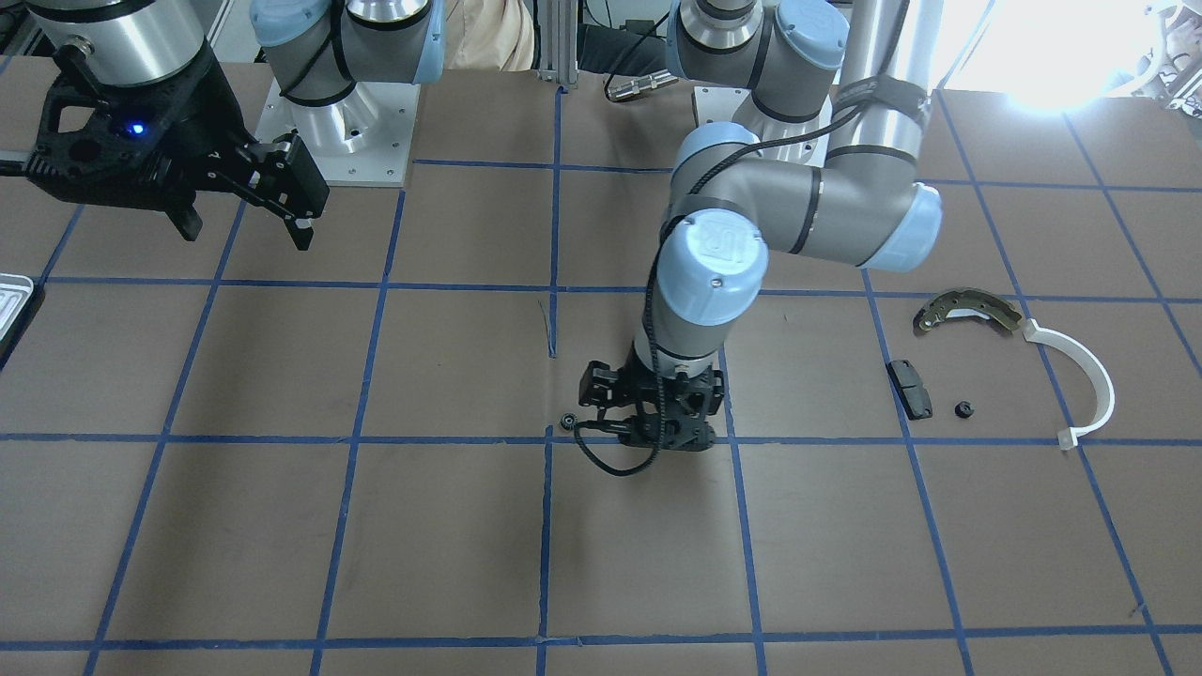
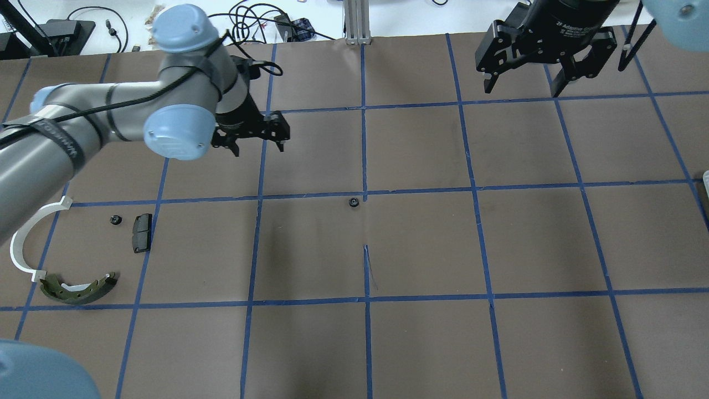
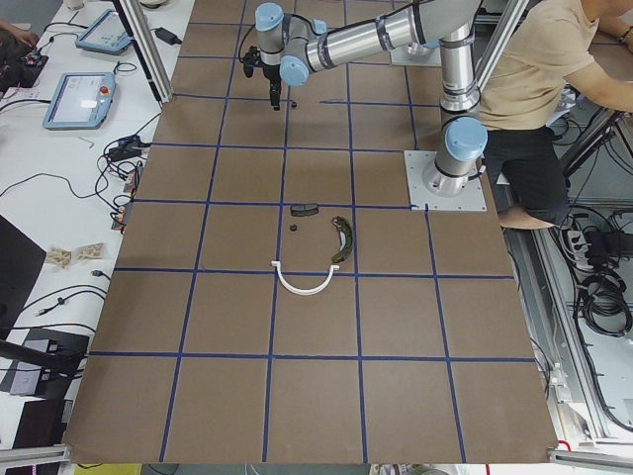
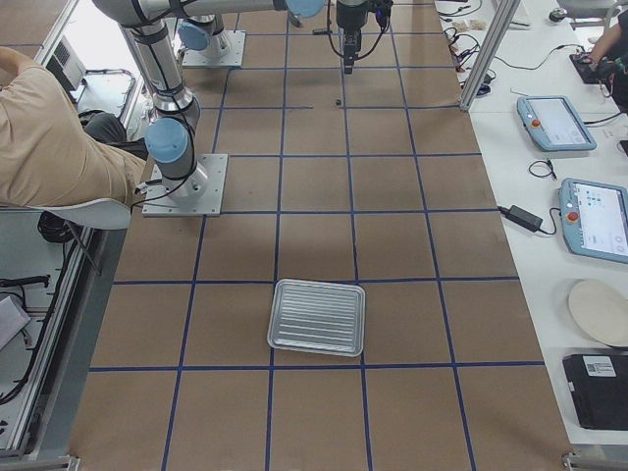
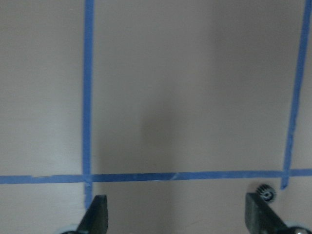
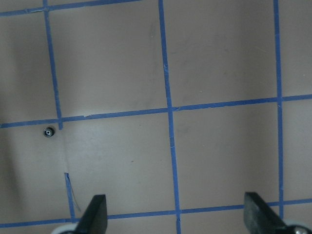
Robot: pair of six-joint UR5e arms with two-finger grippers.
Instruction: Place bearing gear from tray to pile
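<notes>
While the bearing gear (image 2: 353, 202) lies on the bench at a tape crossing, well apart from tray (image 4: 316, 316) and pile (image 2: 77, 291), the left gripper (image 2: 258, 147) hovers nearby, jaws wide, empty. Likely next: centre over it, descend, close. The right gripper (image 2: 521, 88) also gapes empty.

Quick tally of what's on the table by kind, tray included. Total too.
bearing gear: 1
small black round part: 1
black pad: 1
brake shoe: 1
white half-ring: 1
tray: 1
Total: 6
</notes>
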